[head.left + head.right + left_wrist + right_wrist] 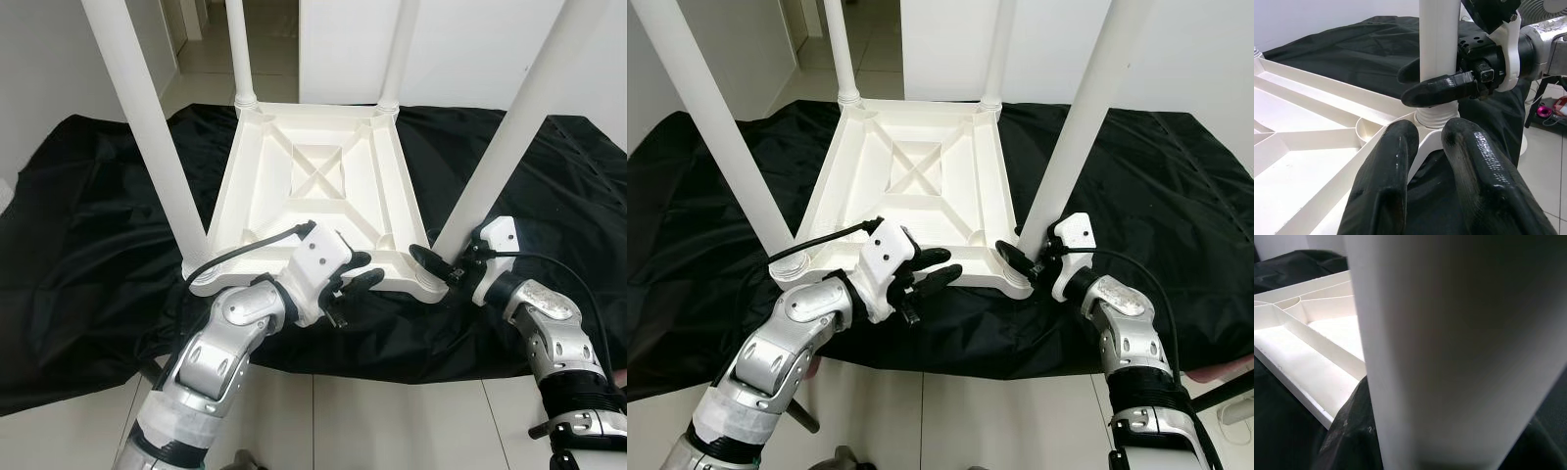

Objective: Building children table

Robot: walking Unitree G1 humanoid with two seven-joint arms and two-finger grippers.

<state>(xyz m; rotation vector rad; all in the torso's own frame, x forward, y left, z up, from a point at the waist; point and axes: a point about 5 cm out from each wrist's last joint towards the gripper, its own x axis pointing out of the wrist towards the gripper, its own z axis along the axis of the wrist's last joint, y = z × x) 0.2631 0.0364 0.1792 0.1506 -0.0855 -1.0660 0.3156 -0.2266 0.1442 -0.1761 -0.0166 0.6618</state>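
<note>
Left eye view: white plastic table (318,186) upside down on a black cloth (88,225), the cloth spread over another table on a pale tiled floor (392,421). Ribbed underside facing up, with a cross of ribs in the middle. Four white legs standing up from the corners: near left leg (147,127), near right leg (514,127), far left leg (238,49), far right leg (400,49).

Left gripper (361,282) at the near edge of the upturned table, between the two near corners and closer to the right one. Fingers (1386,181) narrow, a slim gap between them, holding nothing, lying over the near rim where the cloth begins. Black cable (245,250) running from the wrist across the near left corner.

Right gripper (438,264) at the near right corner, closed around the base of the near right leg just above its socket. From the left wrist view, one black finger (1437,90) lying across the front of that leg, the other passing behind it. Right wrist view taken up mostly by the leg (1459,352), blurred and very close, with the ribbed table underside beside it.
</note>
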